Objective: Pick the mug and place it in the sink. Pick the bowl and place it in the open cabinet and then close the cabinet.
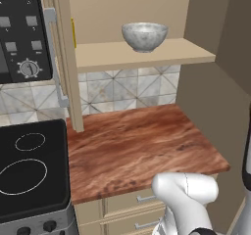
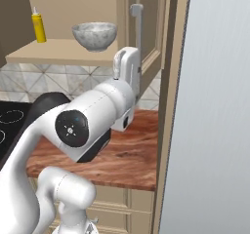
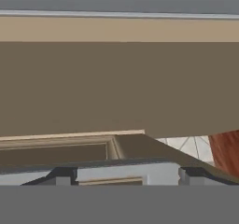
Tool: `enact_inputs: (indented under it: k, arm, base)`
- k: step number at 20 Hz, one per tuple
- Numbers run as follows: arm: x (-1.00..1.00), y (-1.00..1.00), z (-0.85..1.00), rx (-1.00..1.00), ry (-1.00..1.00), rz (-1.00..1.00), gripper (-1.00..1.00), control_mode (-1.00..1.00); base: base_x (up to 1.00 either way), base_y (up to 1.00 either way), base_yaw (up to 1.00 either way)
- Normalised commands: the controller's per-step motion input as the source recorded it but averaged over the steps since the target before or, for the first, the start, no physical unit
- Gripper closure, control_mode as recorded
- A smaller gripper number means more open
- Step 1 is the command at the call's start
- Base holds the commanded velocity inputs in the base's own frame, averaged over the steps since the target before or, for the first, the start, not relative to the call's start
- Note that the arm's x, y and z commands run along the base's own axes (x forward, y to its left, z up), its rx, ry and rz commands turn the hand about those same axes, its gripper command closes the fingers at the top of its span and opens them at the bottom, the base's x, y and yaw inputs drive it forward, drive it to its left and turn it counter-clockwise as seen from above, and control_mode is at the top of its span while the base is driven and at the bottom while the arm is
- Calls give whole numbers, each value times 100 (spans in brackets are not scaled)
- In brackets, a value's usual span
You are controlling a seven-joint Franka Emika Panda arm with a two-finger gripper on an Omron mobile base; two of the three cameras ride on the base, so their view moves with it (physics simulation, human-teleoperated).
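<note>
Two of three jobs look done, by our reading: the bowl sits upright on the shelf of the cabinet, roughly mid-shelf and set back from the front edge, with nothing touching it. What remains, as we judge it, is shutting the doors.

Gripper: in the hand view the two finger tips stand well apart at the bottom of the picture, nothing between them, so the fingers are released and empty. Ahead of them we see the brown face and panelled frame of a door, very close and seen at a steep angle. We cannot tell from this whether either tip is touching the wood.

In the right base view the arm reaches up beside the right door, which stands open edge-on with its silver handle just beside the white hand. The left door is also swung open, by the stove.

Risks as we see them:
- Pushing near the hinge side would give poor leverage; the tips could slide along the panel and the door stay ajar.
- Spread tips may catch on the handle or the raised frame and twist the hand.
- Closing one door alone leaves the cabinet open; both need attention.
- A yellow bottle stands near the shelf's left end; a door swinging in could clip it if it overhangs, which we cannot judge.
- A hard slam could make the door rebound.
</note>
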Motion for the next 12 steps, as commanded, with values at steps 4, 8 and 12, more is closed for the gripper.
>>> enact_inputs:
  k: [4, 8, 12]
  arm:
    - [73, 33, -24, 0, 2, 6, -100, -100]
    - [83, 33, -26, 0, 6, 6, -100, -100]
    - [85, 30, -24, 0, 7, 6, -100, -100]
  base:
    - [0, 0, 0]
    - [0, 0, 0]
    - [0, 0, 0]
